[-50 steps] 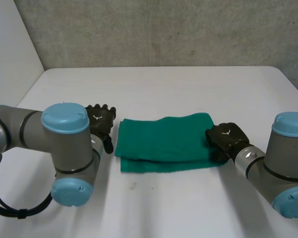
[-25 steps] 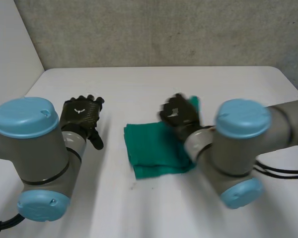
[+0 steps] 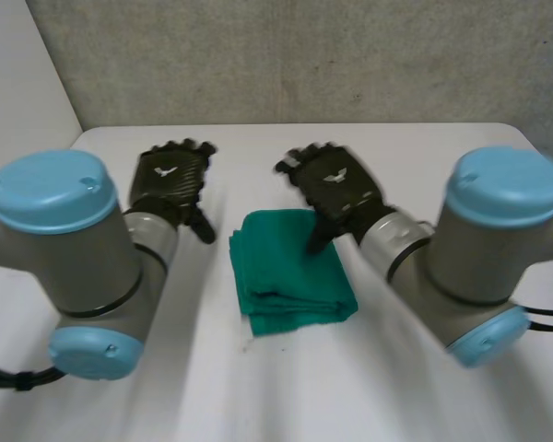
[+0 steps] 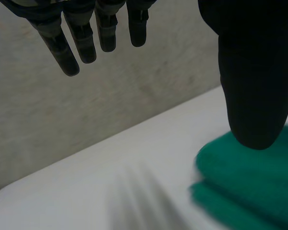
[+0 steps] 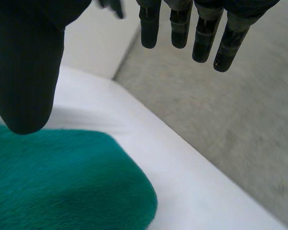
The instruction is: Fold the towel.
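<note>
The green towel [image 3: 290, 272] lay folded in a small stack on the white tabletop [image 3: 258, 147], between the two hands. The left hand [image 3: 170, 180] hovered beside it, fingers [image 4: 81, 40] straight and released, holding nothing. The right hand [image 3: 336, 189] hung over the towel's far edge, equally spread and empty.

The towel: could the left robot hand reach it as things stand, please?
Probably yes: the left robot hand is open, beside the folded towel, with only bare table between them.

White table [image 3: 258, 152] with rounded far corners stands against a rough grey concrete wall [image 3: 304, 55]. A plain white panel [image 3: 18, 83] adjoins the wall's left end.
</note>
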Robot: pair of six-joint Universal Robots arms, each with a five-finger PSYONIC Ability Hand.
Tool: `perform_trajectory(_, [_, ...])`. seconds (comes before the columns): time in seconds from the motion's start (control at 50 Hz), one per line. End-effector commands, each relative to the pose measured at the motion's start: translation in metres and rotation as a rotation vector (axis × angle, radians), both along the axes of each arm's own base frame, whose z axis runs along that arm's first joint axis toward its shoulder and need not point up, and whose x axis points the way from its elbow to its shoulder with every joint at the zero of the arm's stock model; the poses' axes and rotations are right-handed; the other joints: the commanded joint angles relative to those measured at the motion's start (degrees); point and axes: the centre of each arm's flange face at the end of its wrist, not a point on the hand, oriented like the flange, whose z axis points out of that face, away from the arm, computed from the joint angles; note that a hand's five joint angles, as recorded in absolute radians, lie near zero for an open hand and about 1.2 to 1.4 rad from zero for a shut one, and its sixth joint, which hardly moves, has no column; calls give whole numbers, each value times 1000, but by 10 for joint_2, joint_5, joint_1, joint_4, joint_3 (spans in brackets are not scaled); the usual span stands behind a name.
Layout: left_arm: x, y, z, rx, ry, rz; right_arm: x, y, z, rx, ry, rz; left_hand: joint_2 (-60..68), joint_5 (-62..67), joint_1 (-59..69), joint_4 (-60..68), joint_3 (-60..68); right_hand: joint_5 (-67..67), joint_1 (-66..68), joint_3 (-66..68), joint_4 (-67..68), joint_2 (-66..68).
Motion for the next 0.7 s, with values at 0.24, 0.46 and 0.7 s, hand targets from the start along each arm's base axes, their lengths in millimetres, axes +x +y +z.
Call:
perform_trajectory(0.24, [-45, 4, -96, 358, -51, -152, -11, -45, -74, 475, 98, -83, 12, 6, 19, 14, 5, -38, -19, -22, -37, -29])
perform_trajectory(0.46, [-20, 3, -93, 363, -144, -63, -11, -45, -72, 395, 176, -86, -1, -8, 6, 1, -8, -38, -19, -22, -37, -29])
perform_trajectory(0.7, [-12, 5, 25, 107, 23, -65, -38, -55, 47, 52, -32, -283, -11, -18, -5, -9, -18, -38, -19, -22, -37, -29])
